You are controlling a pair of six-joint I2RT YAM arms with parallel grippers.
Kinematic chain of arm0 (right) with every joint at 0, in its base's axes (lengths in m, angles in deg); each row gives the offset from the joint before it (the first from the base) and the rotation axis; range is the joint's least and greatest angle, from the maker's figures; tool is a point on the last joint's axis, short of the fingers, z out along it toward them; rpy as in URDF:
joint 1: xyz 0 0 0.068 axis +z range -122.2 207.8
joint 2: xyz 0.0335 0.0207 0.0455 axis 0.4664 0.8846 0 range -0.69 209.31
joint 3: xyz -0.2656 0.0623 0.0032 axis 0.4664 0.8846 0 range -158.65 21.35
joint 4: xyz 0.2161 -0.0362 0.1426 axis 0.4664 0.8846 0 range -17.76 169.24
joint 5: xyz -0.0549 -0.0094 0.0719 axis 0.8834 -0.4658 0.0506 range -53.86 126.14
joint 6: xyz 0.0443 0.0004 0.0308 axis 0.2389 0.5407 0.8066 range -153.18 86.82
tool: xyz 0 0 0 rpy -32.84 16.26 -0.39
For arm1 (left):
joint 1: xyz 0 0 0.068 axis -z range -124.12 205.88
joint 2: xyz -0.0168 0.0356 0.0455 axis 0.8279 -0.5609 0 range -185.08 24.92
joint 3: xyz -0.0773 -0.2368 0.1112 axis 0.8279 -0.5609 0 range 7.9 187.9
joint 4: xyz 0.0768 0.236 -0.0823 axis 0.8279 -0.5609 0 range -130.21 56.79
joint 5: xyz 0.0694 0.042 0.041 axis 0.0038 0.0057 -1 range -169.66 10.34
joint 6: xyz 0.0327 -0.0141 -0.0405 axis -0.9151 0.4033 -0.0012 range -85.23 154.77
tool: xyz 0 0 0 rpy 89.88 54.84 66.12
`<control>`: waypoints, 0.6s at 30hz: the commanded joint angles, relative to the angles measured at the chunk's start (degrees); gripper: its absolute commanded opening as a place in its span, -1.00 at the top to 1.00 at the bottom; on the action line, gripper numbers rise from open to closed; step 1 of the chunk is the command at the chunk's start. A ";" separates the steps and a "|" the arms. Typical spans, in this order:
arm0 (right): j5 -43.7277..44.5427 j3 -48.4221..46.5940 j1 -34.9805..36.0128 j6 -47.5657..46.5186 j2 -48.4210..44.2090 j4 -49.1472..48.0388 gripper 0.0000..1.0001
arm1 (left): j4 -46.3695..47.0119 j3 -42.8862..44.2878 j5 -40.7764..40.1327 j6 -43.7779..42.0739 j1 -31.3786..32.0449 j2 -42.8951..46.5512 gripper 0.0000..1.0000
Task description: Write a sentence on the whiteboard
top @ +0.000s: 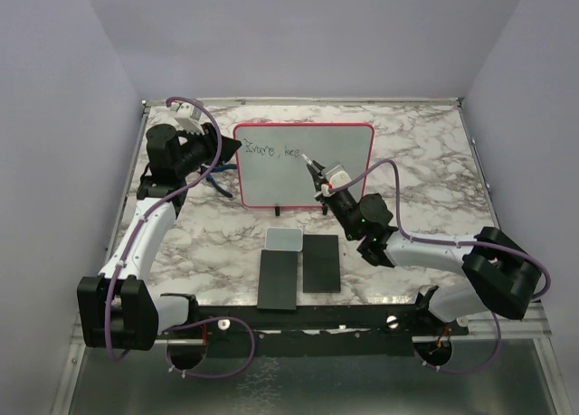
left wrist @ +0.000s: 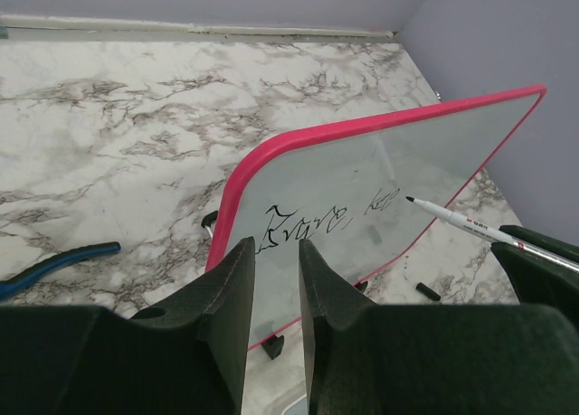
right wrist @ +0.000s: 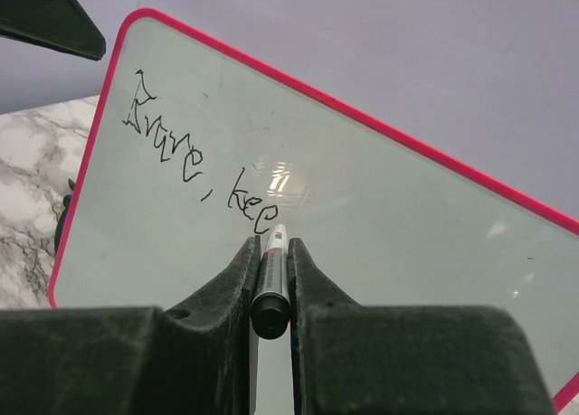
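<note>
Writing under way on the large rectangular whiteboard (top: 335, 175) with red-pink rim, at the far middle of the marble-patterned worktop (top: 425, 162).

From above: shows the whiteboard propped on two small black feet (top: 277, 208), with the sentence (top: 274, 151), a line of thin dark handwriting, along its upper left; places the black left end effector (top: 235, 146) at the left rim and the black right end effector (top: 318, 173) before the board's middle; finds a small grey-white rounded pad (top: 284, 239) just behind two black rectangular slabs (top: 277, 281), nearer the bases. From the left wrist: shows the fingers (left wrist: 226, 293) a narrow gap apart at the board's near edge, grip or mere touch impossible to tell. From the right wrist: shows the jaws clamped on a white-barrelled marker (right wrist: 271, 279), with its tip at the board just after the last letters.
</note>
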 commanded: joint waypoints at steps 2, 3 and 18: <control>1.14 -1.90 -0.02 -0.90 0.80 -2.27 0.99 | -0.76 -0.61 -0.52 -0.69 0.41 1.17 0.46; 1.20 -2.00 -0.02 -1.02 0.89 -2.31 0.99 | -0.76 -0.61 -0.52 -0.65 0.42 1.16 0.46; 2.88 -2.55 -0.02 -1.94 2.84 -2.88 0.99 | -0.79 -0.61 -0.52 -0.82 0.42 1.33 0.46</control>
